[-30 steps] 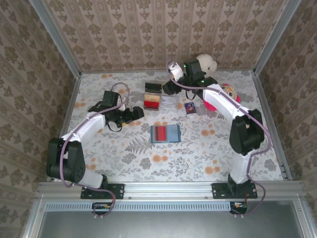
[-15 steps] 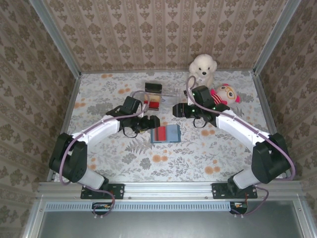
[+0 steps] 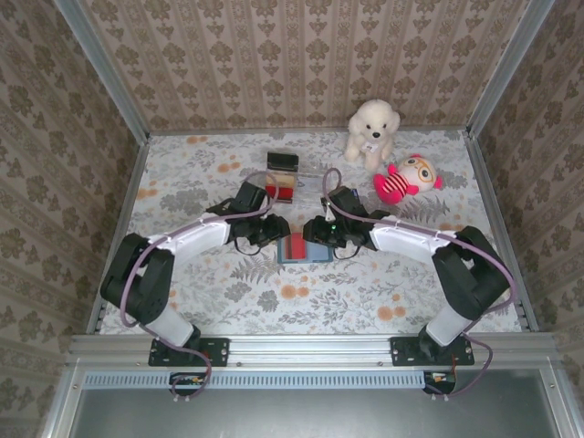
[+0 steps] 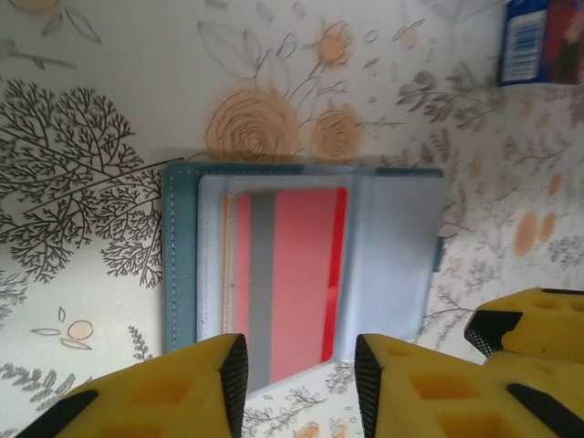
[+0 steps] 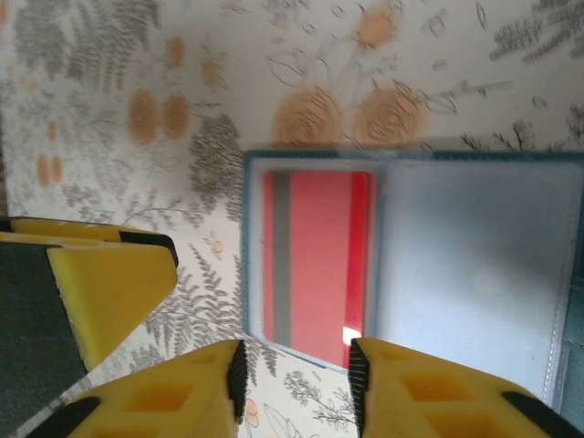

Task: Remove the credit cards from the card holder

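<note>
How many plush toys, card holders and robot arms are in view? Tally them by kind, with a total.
plush toys: 2 (white dog, red doll)
card holder: 1
robot arms: 2 (left arm, right arm)
Total: 5

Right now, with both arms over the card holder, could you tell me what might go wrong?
The left fingers and right fingers crowd the same edge of the card holder, so they may collide. The red card lies flat inside a pocket; a pinch could catch the holder too and drag it.
</note>
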Controlling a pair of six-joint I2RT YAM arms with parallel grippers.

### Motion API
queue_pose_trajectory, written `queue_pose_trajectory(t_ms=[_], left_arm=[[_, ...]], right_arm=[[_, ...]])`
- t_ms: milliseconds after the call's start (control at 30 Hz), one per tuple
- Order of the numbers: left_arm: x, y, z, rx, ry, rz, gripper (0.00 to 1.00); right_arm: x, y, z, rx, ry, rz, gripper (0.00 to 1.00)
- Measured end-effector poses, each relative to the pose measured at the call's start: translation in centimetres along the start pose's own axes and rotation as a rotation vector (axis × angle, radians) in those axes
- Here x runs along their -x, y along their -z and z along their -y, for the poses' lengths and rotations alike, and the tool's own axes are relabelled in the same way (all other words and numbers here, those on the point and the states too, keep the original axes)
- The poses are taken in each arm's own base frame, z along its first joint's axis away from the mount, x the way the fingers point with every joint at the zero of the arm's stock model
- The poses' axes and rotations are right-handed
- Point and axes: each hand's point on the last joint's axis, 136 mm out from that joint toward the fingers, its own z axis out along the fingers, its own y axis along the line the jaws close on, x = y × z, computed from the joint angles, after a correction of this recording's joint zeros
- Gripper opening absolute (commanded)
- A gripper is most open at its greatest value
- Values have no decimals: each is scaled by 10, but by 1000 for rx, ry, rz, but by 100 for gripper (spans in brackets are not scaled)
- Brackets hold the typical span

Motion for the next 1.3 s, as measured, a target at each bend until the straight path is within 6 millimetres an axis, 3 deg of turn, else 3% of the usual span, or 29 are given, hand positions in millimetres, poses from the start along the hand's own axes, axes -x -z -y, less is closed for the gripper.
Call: queue_pose_trajectory(t_ms=[133,433,833,1300], left_arm=[[-7,-16,-10,24,21,-58,28],[-4,-25,-2,0,10,-96,22],[-7,-36,-18,6,44,-147,18],[-10,-36,-22,-1,10,-177,17]], right_arm=[[-4,-5,7,-17,-37,-13,29],[-14,-31,25,-65,-82,-72,26],[-9,-43,13,-7,-75,-90,21],[-14,-48,19,-30,-61,-112,21]])
